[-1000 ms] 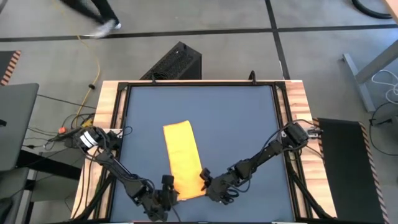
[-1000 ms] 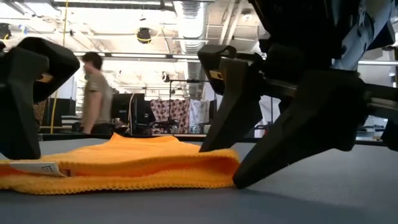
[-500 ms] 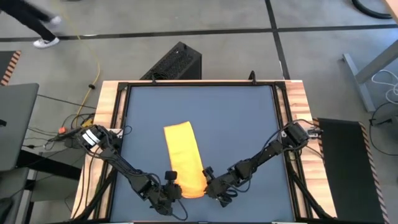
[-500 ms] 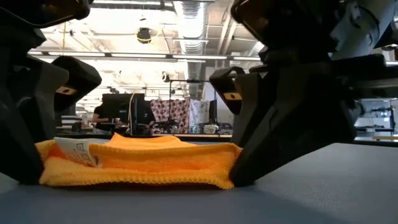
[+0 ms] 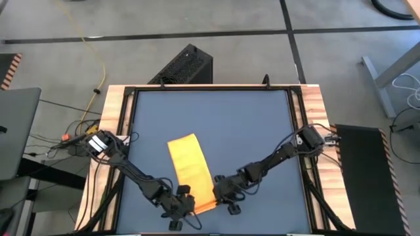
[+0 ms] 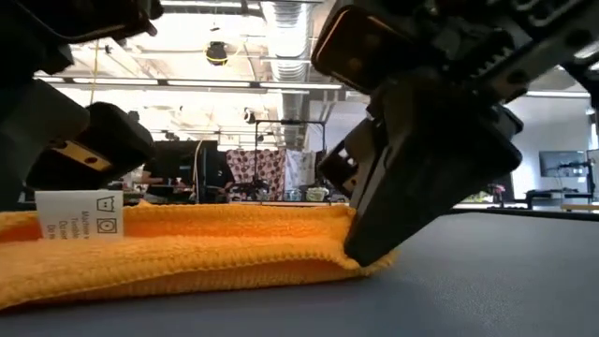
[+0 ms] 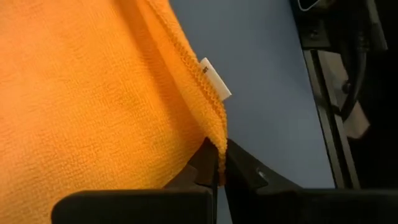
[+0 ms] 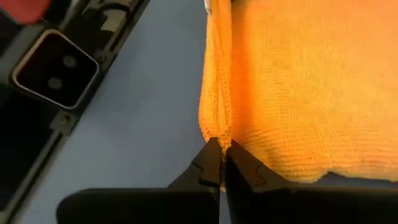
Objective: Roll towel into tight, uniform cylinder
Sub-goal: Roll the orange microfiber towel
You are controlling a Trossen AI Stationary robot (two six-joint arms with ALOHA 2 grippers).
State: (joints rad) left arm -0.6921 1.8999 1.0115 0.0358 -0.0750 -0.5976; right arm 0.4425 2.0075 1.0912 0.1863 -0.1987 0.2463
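The towel point(image 5: 191, 172) is a bright yellow folded strip lying lengthwise on the dark blue mat point(image 5: 256, 124), with its far end a little left of centre. Its near end is at the near edge between my grippers. A white label point(image 6: 82, 215) sticks up at its near left corner. My left gripper point(image 5: 186, 203) is shut on that left corner, and my right gripper point(image 5: 220, 193) is shut on the near right corner. In the low view the towel point(image 6: 215, 248) spans the foreground between both grippers. My left gripper pinches the hemmed edge at the towel's near left corner point(image 7: 216, 142) between its two fingertips, just past the label. It comes slanting down from the far left. More than one layer shows at that edge, and the rest of the towel lies on the mat. My right gripper pinches the hemmed edge at the towel's near right corner point(image 8: 221, 135) between its fingertips. It comes slanting down from the far right. Two stitched edges run together into the fingers. The corner sits low at the mat point(image 6: 370, 267) and the strip beyond it lies flat.
Wooden rails frame the mat on the left point(image 5: 111, 131) and on the right point(image 5: 312, 111). A black box point(image 5: 185, 65) stands on the floor beyond the far edge. A small camera module point(image 8: 55, 68) sits close to my right gripper. Bare mat lies to the far side and to the right.
Both grippers have closed in on the towel's near corners, rolled their wrists and shut on them. The towel has slid a little toward the near edge, and its far end has swung slightly left. The label at the left corner now stands upright.
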